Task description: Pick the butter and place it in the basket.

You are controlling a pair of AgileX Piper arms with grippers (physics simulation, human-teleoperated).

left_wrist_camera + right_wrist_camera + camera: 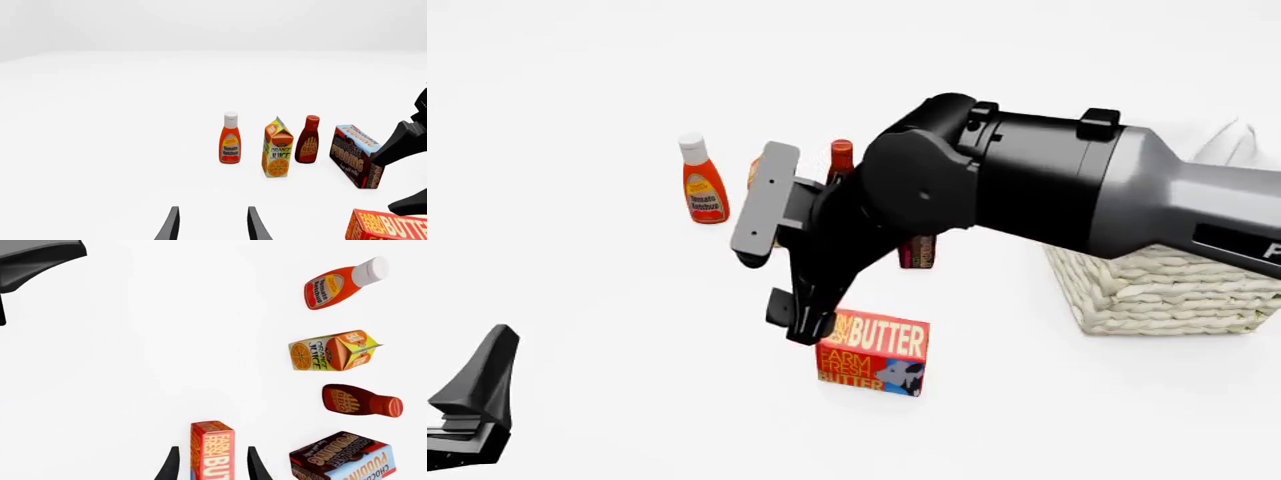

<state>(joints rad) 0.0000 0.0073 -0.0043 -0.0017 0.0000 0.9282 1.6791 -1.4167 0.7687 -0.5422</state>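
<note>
Butter not yet bracketed or lifted.
The butter (874,353) stands on the table (587,300), apart from the basket (1174,290); the right gripper (212,465) hovers above it with fingers spread, unclenched. The left gripper (212,225) idles, parted and empty. Grasp, carry and drop remain.

Your right arm (1014,190) hides most of the orange juice carton (753,172) and pudding box (917,251) in front view (the basket (1161,290) partly too); the butter (387,227) runs off the left wrist picture.
</note>
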